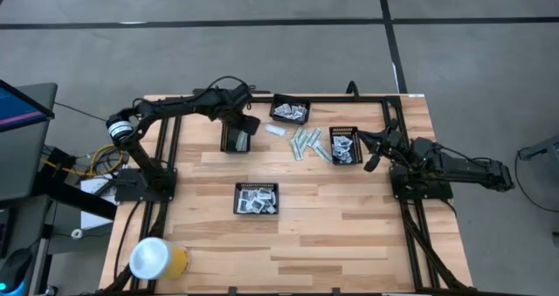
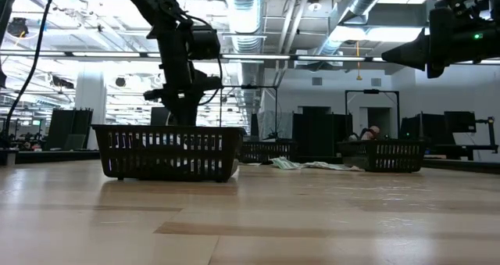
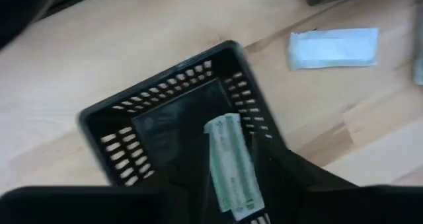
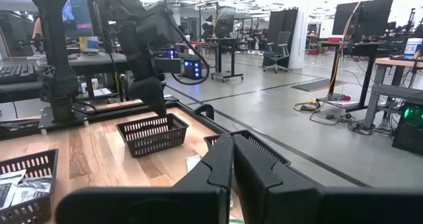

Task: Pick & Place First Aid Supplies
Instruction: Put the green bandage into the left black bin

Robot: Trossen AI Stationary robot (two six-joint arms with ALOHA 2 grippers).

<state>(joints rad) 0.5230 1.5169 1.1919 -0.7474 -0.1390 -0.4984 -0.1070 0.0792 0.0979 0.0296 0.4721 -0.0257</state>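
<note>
Four black mesh trays (image 1: 257, 199) on pale wood table (image 1: 349, 235), grey floor, left hand (image 1: 236, 126) releasing strip (image 3: 231, 164), right hand (image 1: 374, 152) clenched.

The high view looks straight down on the whole worktop (image 1: 288, 235). The low view sits at worktop level, facing the room. Each wrist view looks past its own arm; left wrist, close above a black mesh tray (image 3: 172, 118), shared with overhead.

Slim pale green-white strip (image 3: 230, 163) lies over a black mesh tray (image 3: 125, 112); more strips (image 1: 307, 144) and sachets (image 1: 256, 200) scattered mid-table.
</note>
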